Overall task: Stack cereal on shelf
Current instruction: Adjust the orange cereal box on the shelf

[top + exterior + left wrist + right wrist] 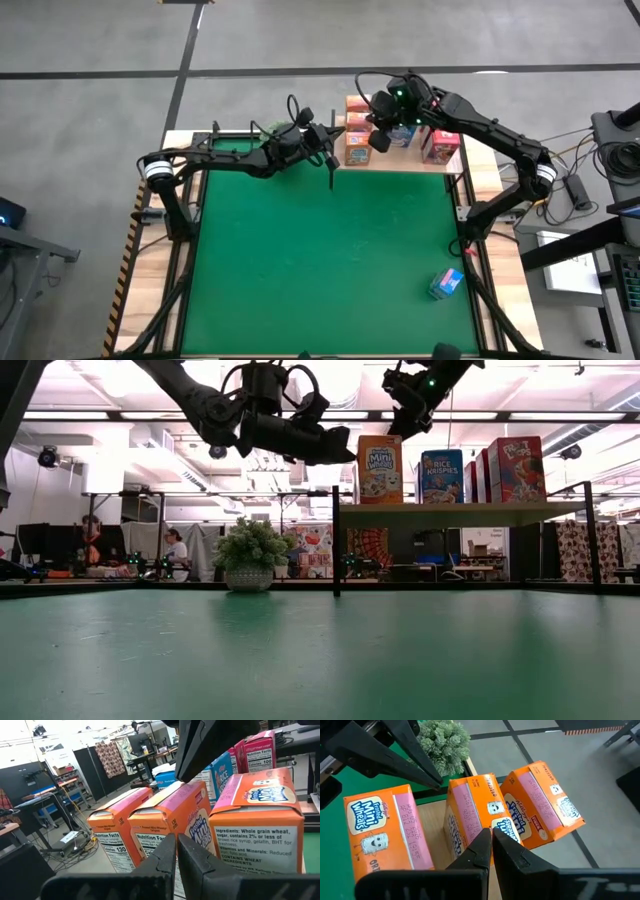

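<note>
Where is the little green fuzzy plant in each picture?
High view: hidden, the left arm covers that spot.
Low view: the plant stands at the mat's far edge, left of the shelf.
Left wrist view: not in it.
Right wrist view: the plant shows behind the orange boxes.
Shared landmark: the orange boxes on the shelf show in every view.

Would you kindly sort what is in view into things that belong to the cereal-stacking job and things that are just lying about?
Belongs to the job:
- orange cereal boxes
- red-pink cereal boxes
- blue cereal box on the shelf
- lone blue box on the mat
- shelf

Just lying about:
- green plant
- green mat
</note>
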